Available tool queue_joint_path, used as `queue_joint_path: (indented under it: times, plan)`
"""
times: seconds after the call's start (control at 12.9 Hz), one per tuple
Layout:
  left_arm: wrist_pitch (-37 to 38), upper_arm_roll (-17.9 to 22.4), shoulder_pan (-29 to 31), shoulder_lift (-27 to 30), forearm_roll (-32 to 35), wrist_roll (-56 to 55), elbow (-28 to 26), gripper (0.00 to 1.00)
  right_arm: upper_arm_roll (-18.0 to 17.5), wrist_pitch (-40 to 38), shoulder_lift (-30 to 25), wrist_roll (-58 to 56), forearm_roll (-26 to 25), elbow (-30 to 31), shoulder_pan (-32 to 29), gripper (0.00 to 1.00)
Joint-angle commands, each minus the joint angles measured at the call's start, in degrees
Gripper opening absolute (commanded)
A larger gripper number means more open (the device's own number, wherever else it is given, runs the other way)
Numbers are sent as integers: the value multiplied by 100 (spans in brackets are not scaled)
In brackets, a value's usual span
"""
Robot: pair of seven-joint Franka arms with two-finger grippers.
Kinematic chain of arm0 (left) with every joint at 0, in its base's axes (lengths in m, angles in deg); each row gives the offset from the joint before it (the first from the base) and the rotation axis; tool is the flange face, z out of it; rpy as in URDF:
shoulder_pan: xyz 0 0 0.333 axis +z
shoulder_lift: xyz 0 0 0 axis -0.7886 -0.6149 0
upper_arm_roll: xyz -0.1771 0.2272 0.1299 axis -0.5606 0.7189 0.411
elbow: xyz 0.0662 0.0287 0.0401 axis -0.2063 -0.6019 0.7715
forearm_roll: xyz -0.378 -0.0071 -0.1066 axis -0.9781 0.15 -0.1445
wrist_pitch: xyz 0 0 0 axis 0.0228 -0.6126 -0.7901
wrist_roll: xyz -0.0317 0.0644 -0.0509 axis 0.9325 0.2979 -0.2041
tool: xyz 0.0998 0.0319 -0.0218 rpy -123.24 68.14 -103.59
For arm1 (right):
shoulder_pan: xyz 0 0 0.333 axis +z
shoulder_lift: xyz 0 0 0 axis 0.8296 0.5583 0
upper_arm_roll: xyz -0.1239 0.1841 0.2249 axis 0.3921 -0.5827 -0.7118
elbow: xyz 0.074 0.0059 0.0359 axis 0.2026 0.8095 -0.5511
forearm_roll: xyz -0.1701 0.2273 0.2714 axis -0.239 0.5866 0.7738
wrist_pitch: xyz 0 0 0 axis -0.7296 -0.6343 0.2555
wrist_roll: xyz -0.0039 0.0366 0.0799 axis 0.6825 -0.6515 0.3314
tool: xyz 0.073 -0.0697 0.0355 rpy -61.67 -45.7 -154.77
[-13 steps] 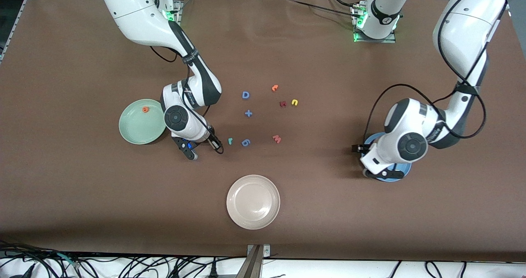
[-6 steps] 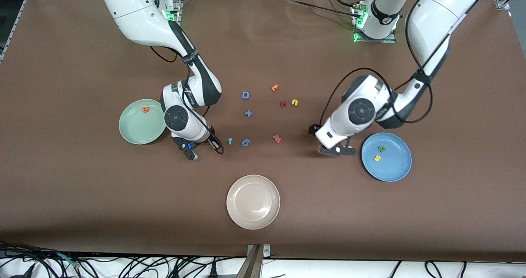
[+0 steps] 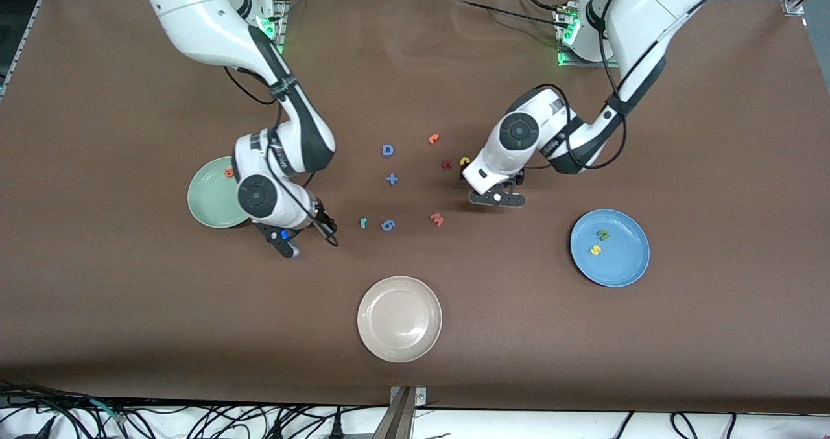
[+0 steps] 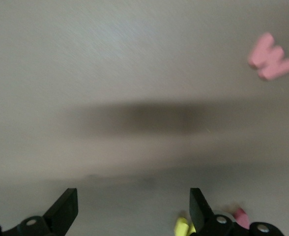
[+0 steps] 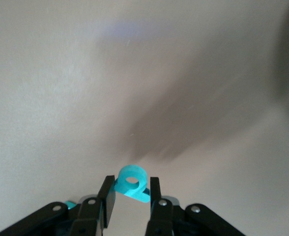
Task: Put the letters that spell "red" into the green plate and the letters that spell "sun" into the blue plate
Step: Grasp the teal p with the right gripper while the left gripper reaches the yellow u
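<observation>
A: What has the right gripper (image 5: 130, 197) got?

B: Its fingers (image 5: 107, 196) are closed down to a narrow gap on the teal d (image 5: 132, 183); the letter's ring sticks out past the fingertips; the gripper hangs over bare table (image 3: 130, 309) just beside the green plate (image 3: 206, 199).

A: And what is in that plate?

B: Only the orange e (image 3: 228, 173), lying near the rim; the right arm covers part of the plate; the teal r (image 3: 363, 222) lies on the table, just beside the blue 6 (image 3: 388, 225).

A: The left gripper (image 4: 132, 194)?

B: Spread wide and holding nothing; it is over the table near the middle cluster of letters; the yellow letter (image 3: 464, 161) lies on the table close to one fingertip, with the dark red letter (image 3: 446, 164) beside it; the pink letter (image 3: 437, 219) lies nearer to the front camera than those two.

A: The blue plate (image 3: 626, 267)?

B: It sits toward the left arm's end of the table; the yellow s (image 3: 595, 249) and the dark green letter (image 3: 603, 235) lie in it, close together but apart.

A: Anything else out there?

B: A blue D (image 3: 388, 150), a blue plus (image 3: 391, 179) and an orange hooked letter (image 3: 434, 139) lie on the table; the beige plate (image 3: 399, 319) is nearest to the front camera.
</observation>
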State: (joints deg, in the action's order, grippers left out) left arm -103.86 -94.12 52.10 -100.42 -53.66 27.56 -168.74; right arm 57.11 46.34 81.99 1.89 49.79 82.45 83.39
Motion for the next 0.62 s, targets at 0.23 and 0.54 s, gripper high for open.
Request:
queue_joint_path:
  times: [0.23,0.54]
  plan:
    - [-385,-253,-39,296,985,-1002,-661,100,967,-1320,-599,-1938,33,272,-87,8]
    - [-464,-350,-83,287,1225,-1425,-784,100,1635,-1251,-819,-3319,42,983,-87,6]
